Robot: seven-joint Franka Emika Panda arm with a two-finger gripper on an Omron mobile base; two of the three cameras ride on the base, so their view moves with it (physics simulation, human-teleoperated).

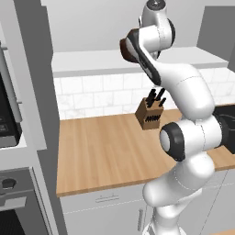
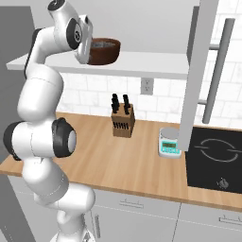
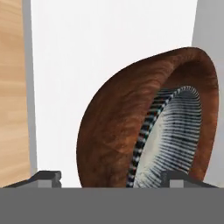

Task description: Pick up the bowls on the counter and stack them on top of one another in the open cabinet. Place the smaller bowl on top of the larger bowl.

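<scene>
Brown wooden larger bowl (image 2: 105, 53), rigid and smooth, cradles the smaller bowl (image 3: 168, 140) near the open cabinet (image 2: 142, 64) board's edge; take rims; end effector (image 3: 111, 177) spread, released.

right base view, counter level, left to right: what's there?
Knife block → kitchen scale → black cooktop, all along the counter. The robot arm stands in front at far left.

Two bowls: one larger bowl (image 2: 105, 51), one smaller bowl (image 3: 168, 138). One knife block (image 2: 123, 123). One kitchen scale (image 2: 169, 143). One cooktop (image 2: 215, 158). One wall outlet (image 2: 146, 86).
</scene>
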